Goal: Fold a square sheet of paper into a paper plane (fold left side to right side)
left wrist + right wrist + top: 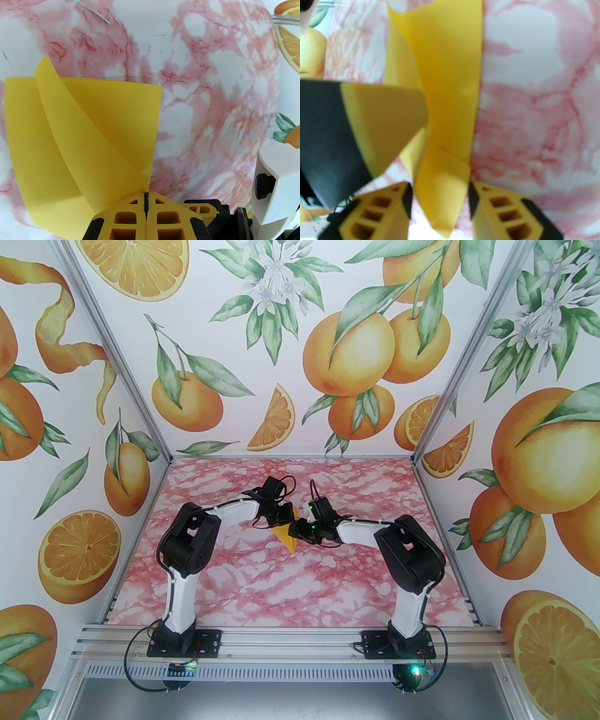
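At the near edge of the pink marbled table (300,587), both arms stand on their bases. The left arm (187,540) and the right arm (408,554) rise from there, bend at the elbow and reach inward, so their wrists almost meet over the middle of the table.

The left gripper (146,198) has its yellow fingers (124,218) pressed together, pinching a corner of the square sheet of paper (82,140). The sheet lies partly folded, one layer flat on the table and the upper layer curling up towards that pinched corner.

The right gripper (439,194) points down with its fingers (487,206) spread apart. The sheet's narrow end (443,187) lies in the gap between them, and neither finger is clearly pressing on it.

From above, the paper (287,539) shows as a small yellow wedge below the two wrists. Beyond it the table runs to walls (300,357) printed with oranges.
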